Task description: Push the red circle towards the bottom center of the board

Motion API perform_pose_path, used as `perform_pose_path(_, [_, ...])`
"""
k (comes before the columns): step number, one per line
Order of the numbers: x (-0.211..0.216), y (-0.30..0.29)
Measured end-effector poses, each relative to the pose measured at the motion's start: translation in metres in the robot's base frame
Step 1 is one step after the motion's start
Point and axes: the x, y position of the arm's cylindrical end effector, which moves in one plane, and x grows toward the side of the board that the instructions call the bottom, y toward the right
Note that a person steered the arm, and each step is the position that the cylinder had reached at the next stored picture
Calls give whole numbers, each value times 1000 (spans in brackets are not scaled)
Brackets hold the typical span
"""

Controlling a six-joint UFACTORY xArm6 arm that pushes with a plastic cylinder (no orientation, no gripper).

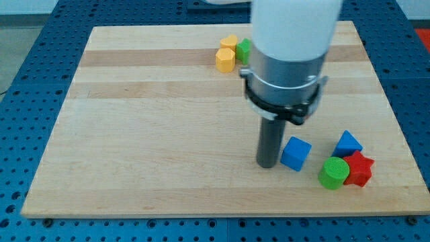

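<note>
Boards of pale wood make up the work surface (168,121): a rectangular top with long grain bands running across the view, lying on a blue perforated base (27,101) dotted with regular holes that shows on all sides of it. The arm's white and grey body (289,54) comes down from the view's top, ending in a dark rod whose lower end, my tip (268,164), rests on the wood right of centre, toward the view's bottom. There is no gripper on this arm, so nothing is clasped or released; the rod simply stands upright. Just to the tip's right, touching or nearly so, sits a blue cube (295,153). Further to the view's right is a tight cluster: a blue triangular block (347,143) at the back, a green cylinder (333,173) in front, and a red block (359,169) pressed beside the cylinder and just below the blue triangle. This red block looks star-like rather than round; no red circle can be made out, and it may be hidden. Near the view's top, two yellow blocks (227,54) sit together with a green block (244,48) touching their right side, partly hidden behind the arm.
</note>
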Motion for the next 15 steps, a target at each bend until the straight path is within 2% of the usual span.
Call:
perform_pose_path(1, [0,34])
perform_pose_path(2, [0,43])
perform_pose_path(3, [-6,27])
perform_pose_path(4, [-59,-1])
perform_pose_path(6, [-114,-156])
perform_pose_path(7, [-167,-174])
perform_pose_path(10, [-228,-41])
perform_pose_path(11, [-229,3])
perform_pose_path(13, [-164,11])
perform_pose_path(14, [-178,18])
perform_pose_path(15, [-200,60])
